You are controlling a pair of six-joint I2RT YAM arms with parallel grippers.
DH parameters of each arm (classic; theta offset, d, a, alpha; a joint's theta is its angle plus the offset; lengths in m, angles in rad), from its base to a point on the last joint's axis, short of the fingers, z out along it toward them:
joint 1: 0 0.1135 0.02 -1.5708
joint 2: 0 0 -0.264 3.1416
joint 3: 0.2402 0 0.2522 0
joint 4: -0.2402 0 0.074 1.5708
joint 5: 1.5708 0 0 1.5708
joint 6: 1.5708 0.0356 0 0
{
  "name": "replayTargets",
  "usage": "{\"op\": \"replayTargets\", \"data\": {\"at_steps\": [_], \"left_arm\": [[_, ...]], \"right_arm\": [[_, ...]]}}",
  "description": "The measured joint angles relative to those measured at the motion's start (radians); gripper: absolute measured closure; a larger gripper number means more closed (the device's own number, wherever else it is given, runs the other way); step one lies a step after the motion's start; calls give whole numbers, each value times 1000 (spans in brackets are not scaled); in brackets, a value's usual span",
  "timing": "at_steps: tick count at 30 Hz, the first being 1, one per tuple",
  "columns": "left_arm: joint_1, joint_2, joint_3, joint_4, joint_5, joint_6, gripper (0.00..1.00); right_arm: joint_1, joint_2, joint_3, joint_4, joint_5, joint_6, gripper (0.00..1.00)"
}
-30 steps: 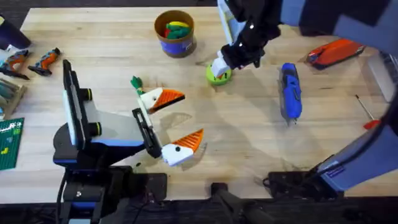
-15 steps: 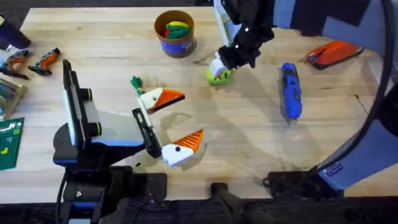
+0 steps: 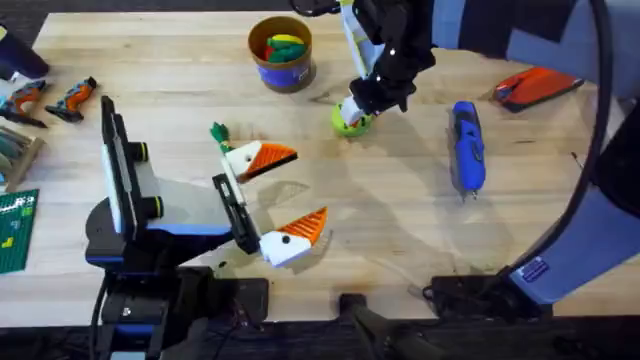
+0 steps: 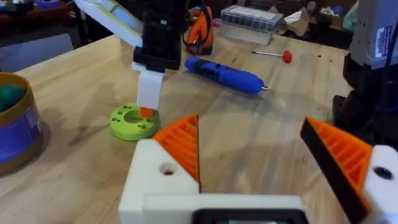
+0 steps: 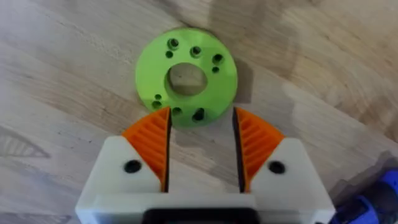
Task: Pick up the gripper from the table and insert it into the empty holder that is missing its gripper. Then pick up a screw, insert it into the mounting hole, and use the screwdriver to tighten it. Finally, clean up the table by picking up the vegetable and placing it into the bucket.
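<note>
Sitting near the far edge of the table (image 3: 180,60), the bucket (image 3: 281,53) holds yellow, green and red toy foods (image 3: 283,46), its blue body and tan rim clear of everything else. Right gripper (image 3: 352,110) hangs over the lime-green disc (image 3: 350,122), fingers apart, their orange tips straddling the disc's near rim in the right wrist view; whether they touch it cannot be told. Several small holes ring the disc's centre opening; what sits in them is too small to make out. Left gripper (image 3: 275,195) rests low at mid-table, fingers spread wide, both carrying orange tips. Green vegetable (image 3: 218,132) lies just beside its farther finger, partly hidden by it. Screwdriver (image 3: 467,146) lies flat to the right, well apart from the disc, open wood all round it. A red-handled rod (image 3: 590,184) is cut off behind the right arm. Orange-and-black case (image 3: 538,84) sits at the far right edge.
</note>
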State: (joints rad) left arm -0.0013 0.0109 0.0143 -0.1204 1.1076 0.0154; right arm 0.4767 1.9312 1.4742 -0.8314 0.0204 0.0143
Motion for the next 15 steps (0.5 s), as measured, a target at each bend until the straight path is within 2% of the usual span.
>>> {"op": "replayTargets", "data": {"at_steps": [15], "left_arm": [[0, 0, 0, 0, 0, 0, 15]], "right_arm": [[3, 0, 0, 1, 21, -5, 599]]}}
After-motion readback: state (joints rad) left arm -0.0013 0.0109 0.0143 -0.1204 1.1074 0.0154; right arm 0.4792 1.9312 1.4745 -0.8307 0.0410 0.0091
